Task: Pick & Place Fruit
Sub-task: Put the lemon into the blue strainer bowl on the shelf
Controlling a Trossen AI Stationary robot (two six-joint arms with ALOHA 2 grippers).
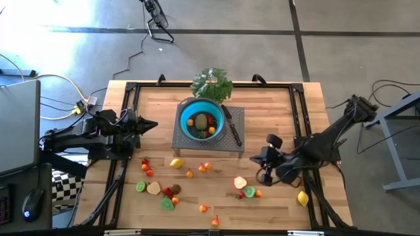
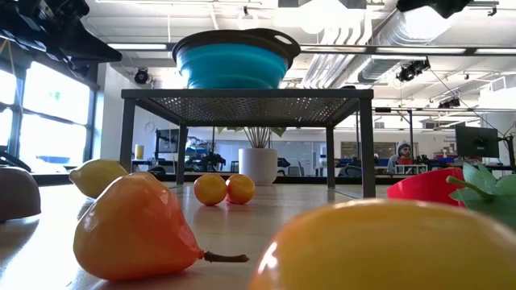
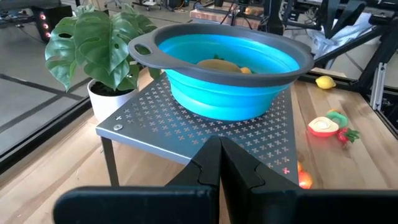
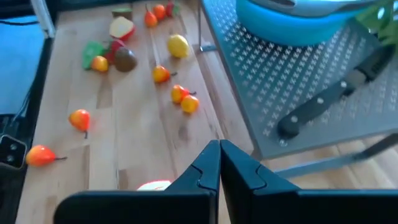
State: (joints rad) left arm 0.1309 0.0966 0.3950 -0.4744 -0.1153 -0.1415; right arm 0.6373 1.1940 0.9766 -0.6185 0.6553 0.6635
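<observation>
Small toy fruits lie scattered on the wooden table's near half: a lemon (image 1: pixel 176 163), an apple half (image 1: pixel 240 183), a kiwi (image 1: pixel 175 189) and an orange pear (image 2: pixel 137 225). More fruit (image 1: pixel 205 122) lies inside the blue bowl (image 1: pixel 201 119), which stands on a grey perforated stand (image 1: pixel 216 143). My right gripper (image 1: pixel 256 158) hovers shut and empty to the right of the stand's near corner, above the table; its joined fingertips (image 4: pixel 219 163) point toward the loose fruit. My left gripper (image 1: pixel 149 124) waits shut at the table's left, aimed at the bowl (image 3: pixel 224 68).
A black-handled knife (image 1: pixel 231 126) lies on the stand beside the bowl. A leafy potted plant (image 1: pixel 211 83) stands behind it at the far edge. Another lemon (image 1: pixel 302 198) lies near the right arm. Black frame rails (image 1: pixel 298 111) run along the table's sides.
</observation>
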